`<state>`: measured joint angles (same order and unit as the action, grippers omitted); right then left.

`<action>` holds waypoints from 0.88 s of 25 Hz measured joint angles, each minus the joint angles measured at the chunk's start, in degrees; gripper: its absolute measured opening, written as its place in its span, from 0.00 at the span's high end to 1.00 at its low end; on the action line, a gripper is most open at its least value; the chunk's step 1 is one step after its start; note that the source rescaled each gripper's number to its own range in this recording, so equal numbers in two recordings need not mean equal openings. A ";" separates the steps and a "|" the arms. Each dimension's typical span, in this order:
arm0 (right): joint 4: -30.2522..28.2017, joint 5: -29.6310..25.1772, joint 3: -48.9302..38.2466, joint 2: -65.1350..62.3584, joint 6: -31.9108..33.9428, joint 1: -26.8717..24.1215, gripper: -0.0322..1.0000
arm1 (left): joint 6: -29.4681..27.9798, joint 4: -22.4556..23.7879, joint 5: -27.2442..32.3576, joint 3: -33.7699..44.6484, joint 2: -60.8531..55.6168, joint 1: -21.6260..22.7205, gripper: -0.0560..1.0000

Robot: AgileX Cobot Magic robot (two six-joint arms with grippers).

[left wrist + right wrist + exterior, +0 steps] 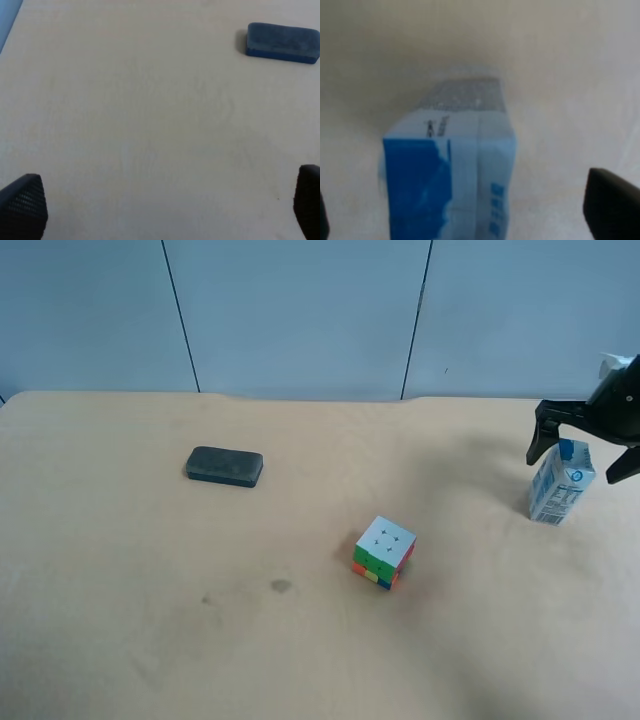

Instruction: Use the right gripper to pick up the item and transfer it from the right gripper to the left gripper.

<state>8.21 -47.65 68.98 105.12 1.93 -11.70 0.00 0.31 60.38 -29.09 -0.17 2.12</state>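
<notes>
The item, a small white carton (pixel 560 485) with blue print, stands upright near the table's right edge in the exterior high view. My right gripper (pixel 574 465) hangs over its gabled top, one black finger on each side, open and not touching it. In the right wrist view the carton (pixel 450 175) takes up about half of the space between the spread fingertips (pixel 612 207) of that gripper (pixel 467 212). My left gripper (pixel 165 205) shows only in the left wrist view, open above bare table with nothing between its fingers.
A multicoloured puzzle cube (pixel 384 551) sits near the middle of the beige table (pixel 150 590). A flat dark grey pad (pixel 224 466) lies to the back left and also appears as the pad (pixel 282 42) in the left wrist view. A blue wall (pixel 300 310) runs behind.
</notes>
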 joint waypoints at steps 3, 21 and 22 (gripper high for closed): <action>0.41 0.40 0.00 0.23 0.00 0.00 0.00 | 0.00 0.00 0.00 0.00 0.00 0.00 0.00; 1.42 0.34 0.05 2.40 -0.05 0.00 0.13 | 0.00 0.00 0.00 0.00 0.00 0.00 0.00; 1.42 0.34 0.05 2.40 -0.12 0.00 0.14 | 0.00 0.00 0.00 0.00 0.00 0.00 0.00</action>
<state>9.62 -47.32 69.02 107.52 1.82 -11.70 0.00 0.31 60.38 -29.09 -0.17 2.12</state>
